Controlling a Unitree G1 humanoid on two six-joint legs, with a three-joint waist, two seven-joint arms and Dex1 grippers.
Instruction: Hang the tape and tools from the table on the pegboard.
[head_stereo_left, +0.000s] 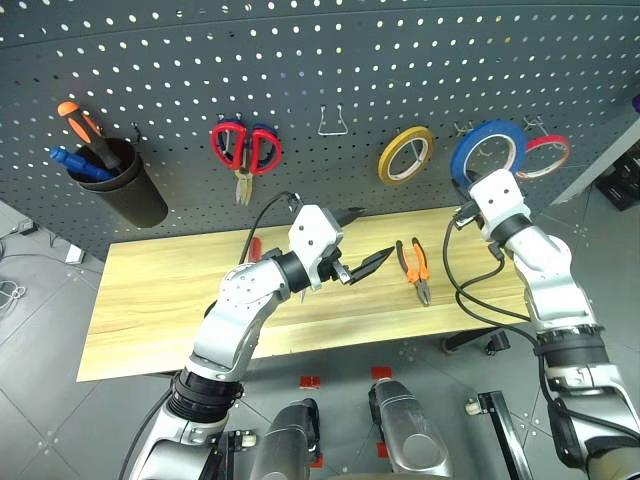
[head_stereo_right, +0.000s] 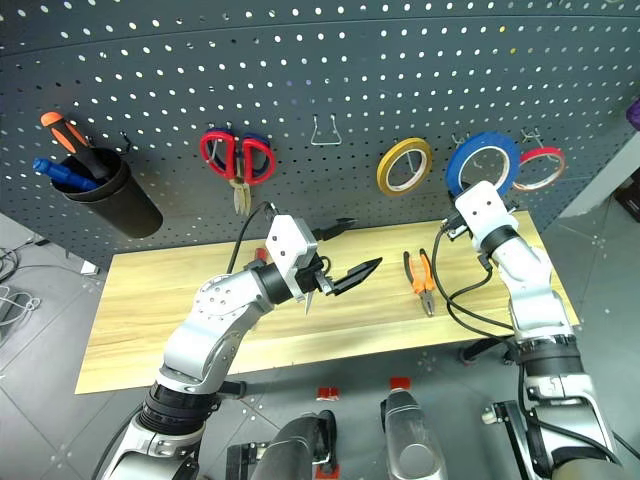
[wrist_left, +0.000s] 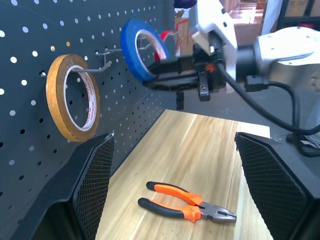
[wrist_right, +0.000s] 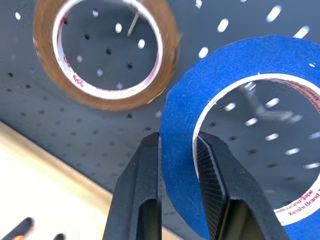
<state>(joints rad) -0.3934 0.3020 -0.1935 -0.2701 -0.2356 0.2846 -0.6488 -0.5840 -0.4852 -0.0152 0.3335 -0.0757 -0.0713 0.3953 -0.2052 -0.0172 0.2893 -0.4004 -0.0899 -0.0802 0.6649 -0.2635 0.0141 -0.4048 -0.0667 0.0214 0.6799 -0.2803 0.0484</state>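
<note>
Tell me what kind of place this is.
Probably a workshop or tool bench: a dark pegboard holding red-handled scissors and tape rolls, above a wooden table with pliers on it.

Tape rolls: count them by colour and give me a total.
Blue: 1, the blue roll, pinched by the right gripper up against the pegboard
Yellow: 1, the yellow roll, hanging on a hook
Red: 1, the red roll, hanging beside the blue one
Total: 3
</note>
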